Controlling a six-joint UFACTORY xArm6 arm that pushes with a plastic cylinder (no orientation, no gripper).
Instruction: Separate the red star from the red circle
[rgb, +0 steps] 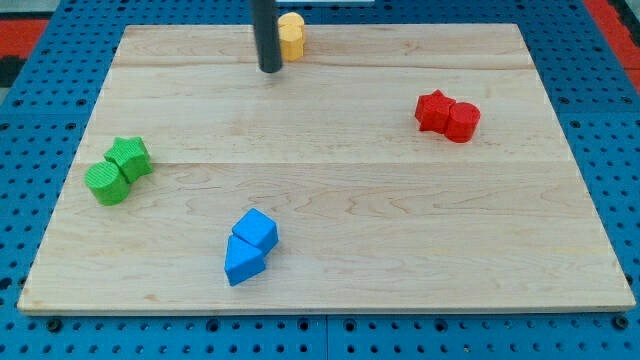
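The red star (433, 108) lies at the view's right on the wooden board, touching the red circle (462, 121) just to its right and a little lower. My tip (270, 69) is near the view's top centre, far to the left of both red blocks. It stands just left of a yellow block (292, 35), whose left part the rod hides.
A green star (130, 156) touches a green circle (106, 184) at the view's left. Two blue blocks (251, 245) lie together at the bottom centre. The wooden board (330, 260) sits on a blue pegboard surface (30, 120).
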